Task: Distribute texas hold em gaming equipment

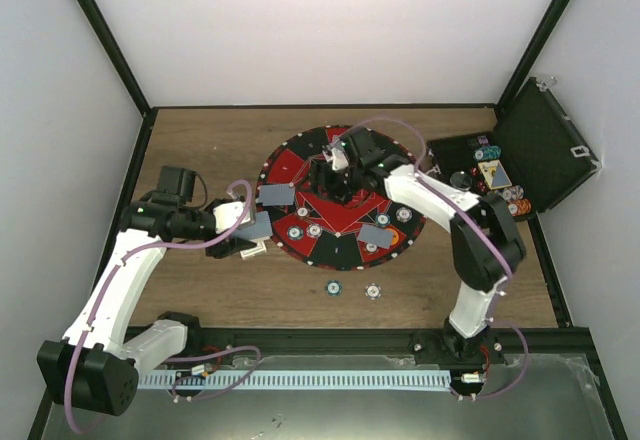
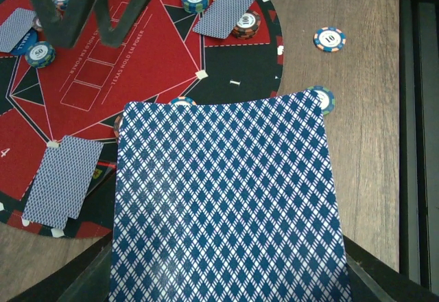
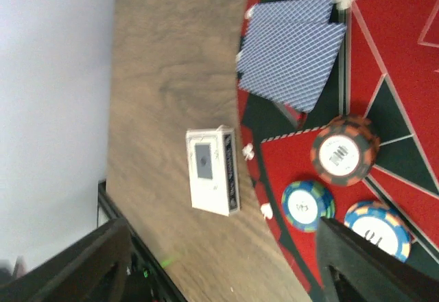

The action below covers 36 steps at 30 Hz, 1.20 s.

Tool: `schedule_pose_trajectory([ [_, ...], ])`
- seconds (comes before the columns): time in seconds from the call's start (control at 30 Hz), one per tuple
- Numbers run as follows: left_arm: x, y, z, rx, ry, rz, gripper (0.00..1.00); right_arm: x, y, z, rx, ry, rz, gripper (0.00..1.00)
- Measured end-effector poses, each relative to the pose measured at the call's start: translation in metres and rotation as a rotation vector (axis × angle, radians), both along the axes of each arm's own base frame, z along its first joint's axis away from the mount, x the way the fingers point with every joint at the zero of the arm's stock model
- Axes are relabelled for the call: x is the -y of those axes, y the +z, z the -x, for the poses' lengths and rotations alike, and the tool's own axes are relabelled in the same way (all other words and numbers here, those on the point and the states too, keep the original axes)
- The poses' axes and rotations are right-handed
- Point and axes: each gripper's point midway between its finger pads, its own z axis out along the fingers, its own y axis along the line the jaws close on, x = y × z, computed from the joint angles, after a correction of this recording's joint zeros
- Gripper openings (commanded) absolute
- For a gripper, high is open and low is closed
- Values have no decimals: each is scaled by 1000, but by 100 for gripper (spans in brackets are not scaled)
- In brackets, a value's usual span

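Right gripper [image 3: 223, 232]: your fingers stand spread wide with nothing between them, hanging over the far middle of the mat [image 1: 287, 165].
Left gripper [image 1: 251, 241]: fingers wide apart, gripping the held card [image 2: 226, 206] by its side edges, at the mat's left rim. You cannot tell whether it is one card or a stack.
Held card: back up. Its far edge reaches over the mat's near rim and covers part of a teal-edged chip [image 2: 324, 99].
Cards on the mat: two overlapping face-down at the left rim [image 1: 277, 193], one at the near right [image 1: 375, 235], all inside the edge.
Under your right wrist: two overlapping face-down cards lie just inside the mat's border. A brown chip [image 3: 343, 152], a teal chip [image 3: 306, 206] and a blue-and-white chip [image 3: 378, 228] sit near the rim.
Card box [image 3: 212, 171]: white, flat on the wood, just beside the mat's edge.
Loose chips: two on the table [image 1: 210, 150] in front of the mat, at [image 1: 333, 286] and [image 1: 372, 290], apart from each other.
Open room: you have bare wood to the left of the mat and beyond it.
Right side: the open black case [image 1: 545, 140] stands just beside the mat's right rim, with chips inside.
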Motion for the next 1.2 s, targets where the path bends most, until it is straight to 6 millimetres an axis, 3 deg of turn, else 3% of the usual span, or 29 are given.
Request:
schedule_pose_trajectory([
  [0.2,0,0,0,0,0,0,8,1,40,42,23,37,-144,86],
  [0.37,0,0,0,0,0,0,8,-24,73,78,52,126,-262,85],
  [0.5,0,0,0,0,0,0,8,-45,82,101,44,192,-310,84],
  [0.63,0,0,0,0,0,1,8,-64,78,119,19,251,-327,82],
  [0.87,0,0,0,1,-1,2,8,-91,55,133,-43,313,-313,80],
  [1.2,0,1,0,6,-1,3,8,-114,47,132,-96,351,-360,75],
])
